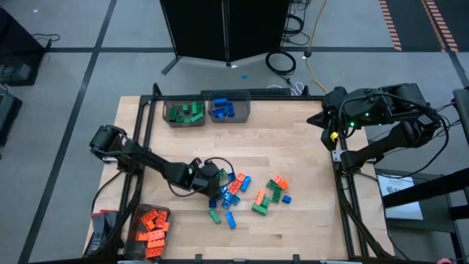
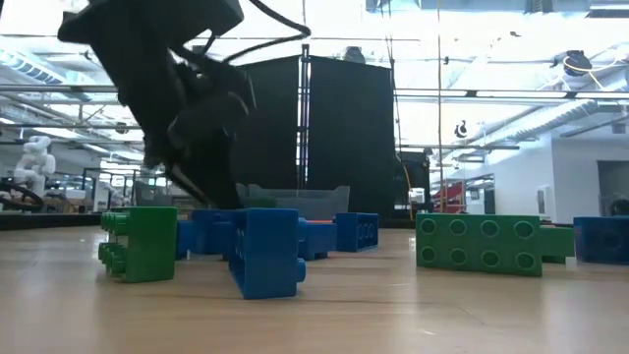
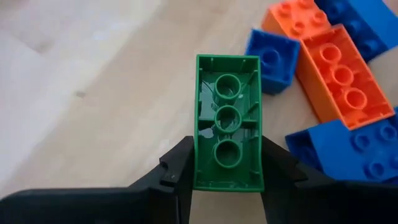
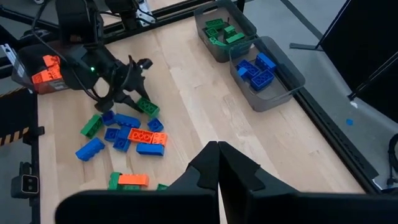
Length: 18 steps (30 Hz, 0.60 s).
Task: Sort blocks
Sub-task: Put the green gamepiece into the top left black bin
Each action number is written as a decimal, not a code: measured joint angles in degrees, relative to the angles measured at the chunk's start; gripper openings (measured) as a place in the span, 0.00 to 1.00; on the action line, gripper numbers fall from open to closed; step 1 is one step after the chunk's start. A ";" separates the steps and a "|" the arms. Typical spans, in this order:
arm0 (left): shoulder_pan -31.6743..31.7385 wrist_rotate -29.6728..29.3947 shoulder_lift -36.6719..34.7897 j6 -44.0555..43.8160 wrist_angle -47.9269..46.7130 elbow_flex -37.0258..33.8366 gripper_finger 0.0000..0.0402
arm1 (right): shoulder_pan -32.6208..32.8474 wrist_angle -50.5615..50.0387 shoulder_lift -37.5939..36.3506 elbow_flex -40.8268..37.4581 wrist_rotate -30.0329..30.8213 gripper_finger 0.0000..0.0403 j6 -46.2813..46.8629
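Loose orange, green and blue studded bricks (image 1: 236,192) lie in a pile mid-table, with a second cluster (image 1: 270,193) to its right. My left gripper (image 1: 212,176) reaches in from the table's left to the pile's left edge and is shut on a green brick (image 3: 227,118). That brick's hollow underside faces the left wrist camera. My right gripper (image 1: 325,121) waits shut (image 4: 217,154) above the table's far right edge, touching nothing. In the low view a green brick (image 2: 145,242) and a blue brick (image 2: 265,252) stand in front of the left arm (image 2: 187,108). My left gripper pinches the green brick between its two fingers (image 3: 177,171), one on each long side wall, at the end nearer the wrist (image 3: 227,177). The fingers slant down from the table's left and run along the brick, which sticks out ahead of them. Whether its far end touches the table I cannot tell.
Three translucent grey bins stand at the table's edges: one with green bricks (image 1: 185,112) and one with blue bricks (image 1: 229,108) at the far edge, one with orange bricks (image 1: 151,226) at the near left corner. Bare wood (image 1: 293,147) lies between the pile and the far bins.
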 joint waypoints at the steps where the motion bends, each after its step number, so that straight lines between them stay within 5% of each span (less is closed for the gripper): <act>1: 0.05 -0.87 -0.66 0.01 -1.80 0.57 0.30 | 0.01 -0.02 0.00 0.00 0.01 0.00 -0.13; 18: 13.39 -15.09 -19.65 -1.52 -25.31 4.96 0.30 | 0.00 0.02 -0.02 0.00 0.07 0.00 -0.17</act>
